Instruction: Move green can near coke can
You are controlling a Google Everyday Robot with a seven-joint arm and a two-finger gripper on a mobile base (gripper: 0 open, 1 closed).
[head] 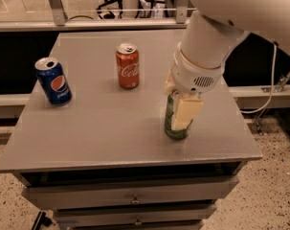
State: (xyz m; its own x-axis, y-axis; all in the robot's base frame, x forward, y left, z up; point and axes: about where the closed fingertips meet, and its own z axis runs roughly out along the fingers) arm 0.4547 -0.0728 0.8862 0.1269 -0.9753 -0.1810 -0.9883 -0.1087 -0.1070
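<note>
The green can point(171, 122) stands upright on the grey table point(106, 128), towards the right front edge and well apart from the coke can point(128, 66), which stands upright further back near the middle. A blue can point(53, 80) stands upright at the left side and is not part of the task. The gripper point(177, 110) is at the green can, lowered over its top from above so that the white wrist housing covers the rim and a pale part of the gripper lies across the upper front of the can. Whether the gripper is closed on the can or only placed around it cannot be told from this view; the can base appears to rest on the table. The step in hand is judged to be the grasp, with the transfer not yet done. Handling: the can is probably light and rigid under moderate load, but the thin wall dents if squeezed hard, and the smooth printed surface is likely slippery. Grip on opposite sides of the cylinder, at mid to upper height and below the rim, with moderate force. The tall, narrow shape tips easily if pushed sideways, so the can should be lifted clear before travel. The set-down point should lie just beside the coke can without touching it.
</note>
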